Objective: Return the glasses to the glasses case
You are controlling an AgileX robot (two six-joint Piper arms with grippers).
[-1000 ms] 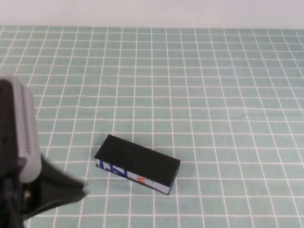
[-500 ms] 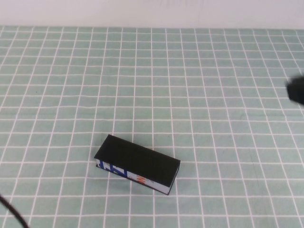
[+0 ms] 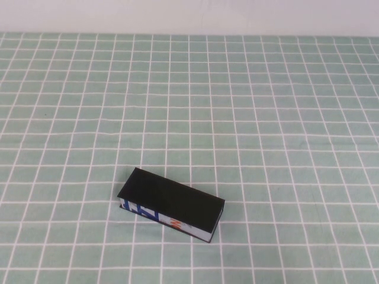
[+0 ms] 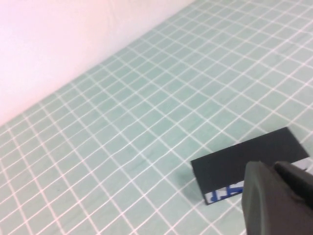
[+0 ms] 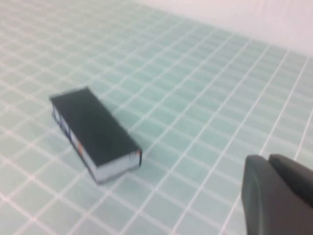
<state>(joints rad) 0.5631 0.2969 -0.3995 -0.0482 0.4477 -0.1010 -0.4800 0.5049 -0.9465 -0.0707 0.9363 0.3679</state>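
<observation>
From the high view I see only the glasses case [image 3: 171, 204], lying closed and slightly skewed in the lower middle of the frame on the green checked surface [image 3: 266, 118]; neither arm shows here, and I can find no glasses anywhere, so I judge they are either shut inside or out of sight. In the left wrist view the case [image 4: 247, 164] sits at the lower right, with the left gripper [image 4: 279, 200] a dark blur hanging over its near end; I cannot tell whether it is released or clenched. In the right wrist view the case [image 5: 93, 132] lies left of centre and the right gripper [image 5: 279, 196] hangs well apart from it at the lower right, its state equally unreadable. The case looks stiff, boxy and light, probably smooth-sided; I would take it across its narrow width, near the middle.
</observation>
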